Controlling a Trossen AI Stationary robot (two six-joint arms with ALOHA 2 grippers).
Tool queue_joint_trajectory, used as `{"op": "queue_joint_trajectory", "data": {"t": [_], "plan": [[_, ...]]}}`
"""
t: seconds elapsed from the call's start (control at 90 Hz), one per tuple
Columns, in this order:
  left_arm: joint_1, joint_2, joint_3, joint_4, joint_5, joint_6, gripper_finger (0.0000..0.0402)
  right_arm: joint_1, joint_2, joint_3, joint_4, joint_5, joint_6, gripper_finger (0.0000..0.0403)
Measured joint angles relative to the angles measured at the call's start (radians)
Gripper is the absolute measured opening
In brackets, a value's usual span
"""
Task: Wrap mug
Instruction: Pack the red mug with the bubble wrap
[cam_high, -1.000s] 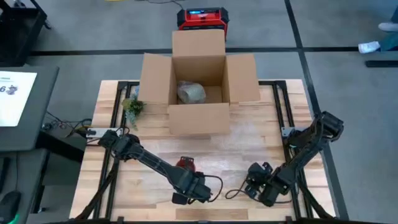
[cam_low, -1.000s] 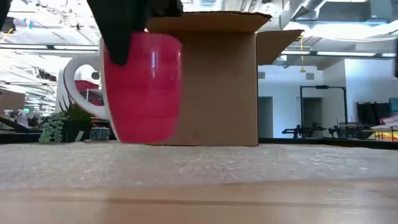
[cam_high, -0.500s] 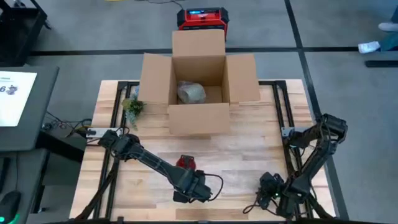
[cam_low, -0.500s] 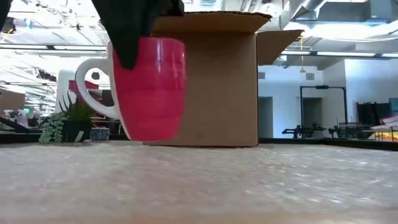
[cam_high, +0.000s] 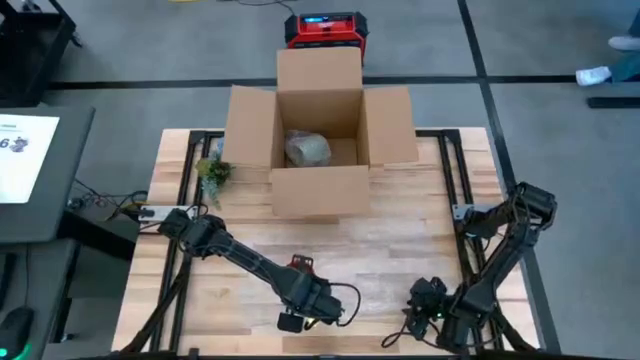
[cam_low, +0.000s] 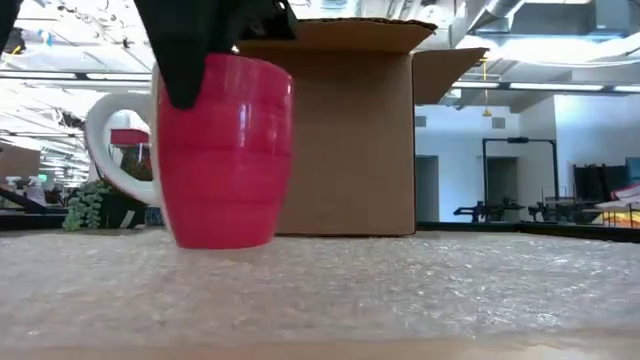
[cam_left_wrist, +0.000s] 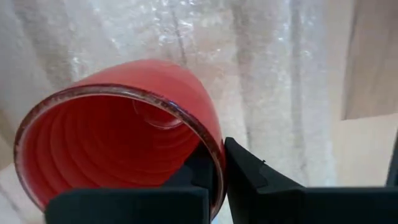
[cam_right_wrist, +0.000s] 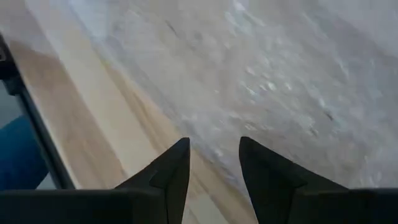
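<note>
Since a moment ago the mug (cam_low: 222, 150) has come nearer the table's near edge and now looks set down on the bubble wrap (cam_low: 400, 290). On the left, the left gripper (cam_left_wrist: 219, 165) pinches the mug's rim, one finger inside and one outside. Glazed ceramic, I judge it stiff, fairly heavy, slippery and breakable, so the rim or the white handle (cam_low: 112, 150) gives the safest hold. Right of it, the right gripper (cam_right_wrist: 213, 163) hovers open over the wrap's near edge.
</note>
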Motion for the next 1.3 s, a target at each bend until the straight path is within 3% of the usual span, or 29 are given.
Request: {"op": "queue_joint_trajectory", "data": {"t": [0.2,0.367,0.578,0.789,0.967,1.156,1.3], "plan": [[0.003,0.0,0.0,-0.006,0.001,-0.004,0.0007,-0.01,0.0,0.138,-0.332,-0.018,0.052,0.0132],[0.005,0.0,0.0,-0.012,-0.002,-0.008,0.004,-0.011,-0.002,0.175,-0.556,-0.096,0.153,0.0132],[0.007,0.0,0.0,-0.012,-0.002,-0.027,0.009,-0.024,-0.003,0.175,-0.637,-0.162,0.149,0.0143],[0.007,-0.001,0.005,-0.07,-0.001,-0.069,0.012,-0.022,-0.005,0.17,-0.735,-0.178,0.192,0.0201],[0.0,-0.057,0.006,-0.057,-0.02,-0.112,0.0127,-0.03,-0.056,0.049,-0.705,-0.261,0.286,0.0246],[-0.025,-0.138,0.007,-0.048,-0.15,-0.171,0.0127,-0.041,-0.151,-0.151,-0.482,-0.307,0.367,0.0249],[-0.059,-0.197,0.007,-0.046,-0.241,-0.241,0.0127,-0.056,-0.181,-0.243,-0.407,-0.322,0.427,0.0249]]}}
